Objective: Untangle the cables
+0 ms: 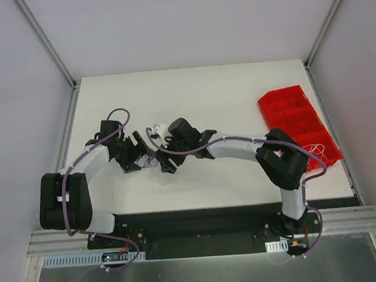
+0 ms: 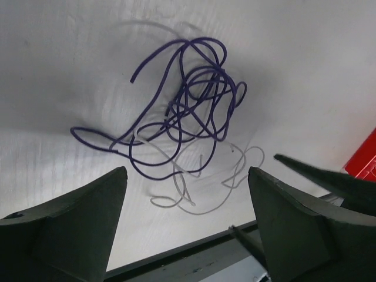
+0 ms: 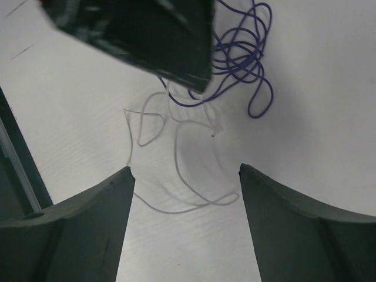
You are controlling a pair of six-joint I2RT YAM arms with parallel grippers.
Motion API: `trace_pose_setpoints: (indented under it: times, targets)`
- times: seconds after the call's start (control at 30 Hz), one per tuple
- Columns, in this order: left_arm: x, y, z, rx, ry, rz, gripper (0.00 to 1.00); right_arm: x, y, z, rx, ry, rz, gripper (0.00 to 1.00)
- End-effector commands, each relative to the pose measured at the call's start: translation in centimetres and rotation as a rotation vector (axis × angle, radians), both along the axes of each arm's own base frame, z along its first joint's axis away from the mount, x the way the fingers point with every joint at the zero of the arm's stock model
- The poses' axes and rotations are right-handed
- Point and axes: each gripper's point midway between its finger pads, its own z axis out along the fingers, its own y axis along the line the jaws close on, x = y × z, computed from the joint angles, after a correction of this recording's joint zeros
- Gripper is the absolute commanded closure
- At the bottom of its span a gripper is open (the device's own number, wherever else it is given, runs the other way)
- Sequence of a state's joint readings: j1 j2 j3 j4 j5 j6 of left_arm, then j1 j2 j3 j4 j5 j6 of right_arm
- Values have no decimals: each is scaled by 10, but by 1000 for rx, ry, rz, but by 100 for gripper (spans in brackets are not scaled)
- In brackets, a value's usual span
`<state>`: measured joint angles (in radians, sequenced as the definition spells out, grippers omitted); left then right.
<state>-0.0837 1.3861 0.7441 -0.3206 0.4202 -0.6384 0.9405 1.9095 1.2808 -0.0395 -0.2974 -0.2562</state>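
The cables lie on the white table as a loose tangle (image 1: 151, 162) between my two grippers. In the left wrist view it is a dark purple knot of loops (image 2: 197, 97) with a thin pale grey strand (image 2: 189, 197) trailing out towards me. The right wrist view shows the same purple knot (image 3: 244, 56) and the pale strand (image 3: 179, 161). My left gripper (image 2: 187, 171) is open above the pale strand and holds nothing. My right gripper (image 3: 185, 169) is open over that strand from the other side, also holding nothing. Part of the knot is hidden by the left gripper's body (image 3: 141, 35).
A red compartment tray (image 1: 292, 114) stands at the table's right, with thin pale wires (image 1: 317, 148) in its near section; its corner shows in the left wrist view (image 2: 364, 158). The right gripper's fingertip (image 2: 311, 170) reaches in beside my left finger. The table's dark front edge (image 2: 194, 261) is close.
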Motion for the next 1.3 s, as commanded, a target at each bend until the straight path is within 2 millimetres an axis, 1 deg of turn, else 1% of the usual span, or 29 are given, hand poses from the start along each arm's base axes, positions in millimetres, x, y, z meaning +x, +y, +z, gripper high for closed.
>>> trace_pose_setpoints:
  times: [0.0, 0.1, 0.17, 0.2, 0.27, 0.3, 0.33, 0.37, 0.4, 0.43, 0.47, 0.5, 0.57, 0.6, 0.63, 0.67, 0.73, 0.77, 0.87, 0.9, 0.93, 0.97, 1.0, 1.03, 1.07, 1.1, 1.17, 1.23, 1.27]
  targets:
    - [19, -5, 3, -37, 53, 39, 19, 1, 15, -3, -4, -80, 51, 26]
    - [23, -6, -4, -44, 99, 72, 22, 5, 18, -17, -39, -134, 15, 33]
    - [25, -5, -8, -36, 115, 89, 25, 7, 16, -25, -80, -180, -15, 41]
    - [26, -4, -10, -29, 120, 97, 26, 8, 15, -28, -97, -193, -26, 46]
    - [27, 0, -13, -11, 122, 112, 31, 8, 10, -32, -126, -211, -62, 61]
    - [28, 0, -14, -7, 119, 114, 34, 16, 2, -32, -153, -245, -112, 70]
    - [29, 1, -14, -4, 121, 117, 37, 20, -4, -28, -164, -264, -150, 77]
    - [31, 1, -15, 1, 116, 115, 41, 21, -11, -21, -164, -279, -182, 85]
    - [31, 2, -15, 7, 113, 113, 46, 24, -19, -7, -158, -304, -227, 92]
    - [31, 3, -16, 12, 114, 114, 51, 25, -32, 5, -159, -320, -281, 98]
    - [32, 4, -18, 21, 112, 112, 56, 28, -52, 23, -175, -347, -349, 100]
    - [31, 4, -20, 24, 118, 110, 61, 28, -75, 36, -206, -370, -424, 100]
    - [31, 5, -23, 30, 119, 109, 71, 28, -122, 76, -210, -414, -564, 100]
    - [29, 5, -24, 30, 122, 106, 81, 30, -148, 89, -222, -418, -641, 100]
    - [30, 6, -25, 34, 118, 105, 86, 29, -177, 103, -234, -408, -712, 100]
    - [30, 6, -25, 33, 118, 106, 90, 28, -200, 111, -241, -394, -765, 100]
    - [29, 4, -23, 22, 111, 101, 100, 25, -251, 137, -239, -392, -892, 100]
    - [29, 3, -23, 17, 109, 102, 100, 23, -270, 149, -234, -396, -937, 100]
    - [32, -3, -12, -19, 79, 80, 100, 11, -309, 189, -163, -406, -1015, 100]
    - [33, -7, -5, -47, 64, 59, 100, 8, -315, 201, -130, -400, -1021, 100]
    - [37, -17, 8, -100, 14, 11, 100, 5, -314, 213, -94, -390, -996, 100]
    - [39, -26, 20, -141, -42, -43, 95, 4, -313, 226, -62, -397, -981, 100]
    - [40, -36, 36, -175, -105, -92, 82, 3, -310, 235, -43, -404, -961, 100]
    - [41, -50, 51, -195, -181, -150, 64, 3, -308, 244, -31, -414, -939, 100]
    - [38, -59, 61, -196, -223, -193, 52, 4, -310, 251, -29, -425, -946, 100]
    - [35, -71, 73, -198, -271, -240, 41, 6, -318, 255, -51, -439, -979, 100]
    - [26, -100, 95, -218, -358, -369, 27, 7, -327, 266, -72, -452, -1007, 100]
    - [15, -133, 119, -263, -429, -504, 20, 6, -323, 277, -37, -452, -982, 100]
    - [10, -149, 129, -288, -474, -560, 18, 5, -317, 282, -9, -445, -954, 100]
